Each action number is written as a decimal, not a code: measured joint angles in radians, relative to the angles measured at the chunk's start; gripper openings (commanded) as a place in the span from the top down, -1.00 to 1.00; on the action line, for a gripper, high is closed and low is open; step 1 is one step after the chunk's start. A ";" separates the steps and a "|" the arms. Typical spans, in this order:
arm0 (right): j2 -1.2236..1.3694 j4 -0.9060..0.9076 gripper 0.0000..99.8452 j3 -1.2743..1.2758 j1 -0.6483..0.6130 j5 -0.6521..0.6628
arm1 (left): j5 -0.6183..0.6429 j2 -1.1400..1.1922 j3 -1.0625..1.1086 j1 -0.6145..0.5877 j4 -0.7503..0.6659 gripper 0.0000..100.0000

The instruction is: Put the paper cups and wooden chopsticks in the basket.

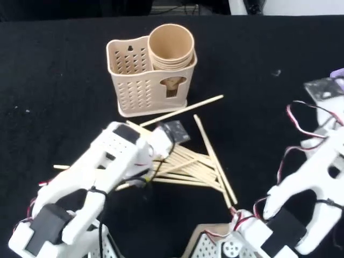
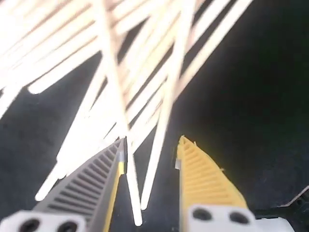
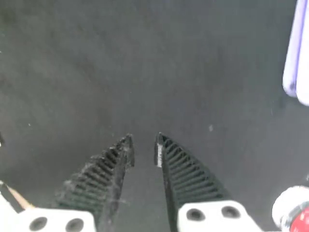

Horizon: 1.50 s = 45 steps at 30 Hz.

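Observation:
A beige perforated basket stands at the back of the black table. Stacked paper cups sit upright in its right compartment. Several wooden chopsticks lie in a loose pile mid-table, and one long chopstick rests just in front of the basket. My left arm leans over the pile's left end. Low over the chopsticks, my left gripper is open, with one or two sticks running between its grey and yellow fingers. My right gripper hovers over bare cloth, narrowly open and holding nothing.
The right arm stands at the table's right side with red and white wires looping off it. A lavender object lies near it at the right edge. A perforated base plate sits at the front centre.

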 measured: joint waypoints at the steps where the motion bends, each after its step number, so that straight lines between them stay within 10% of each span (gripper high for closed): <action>1: 0.000 -0.021 0.82 0.023 -0.021 0.000 | 0.000 -0.020 -0.011 -0.005 0.032 0.70; 14: 0.000 -0.233 0.82 0.272 -0.304 -0.075 | 0.003 -0.667 0.106 -0.413 0.163 0.71; 23: 0.000 -0.238 0.75 0.334 -0.577 -0.184 | 0.272 -0.772 0.368 -0.844 -0.069 0.71; 32: -0.097 -0.296 0.75 0.486 -0.700 -0.204 | 0.578 -0.773 0.516 -0.895 -0.218 0.71; 45: 0.080 -0.463 0.74 0.460 -0.878 -0.420 | 0.598 -0.776 0.597 -0.901 -0.282 0.71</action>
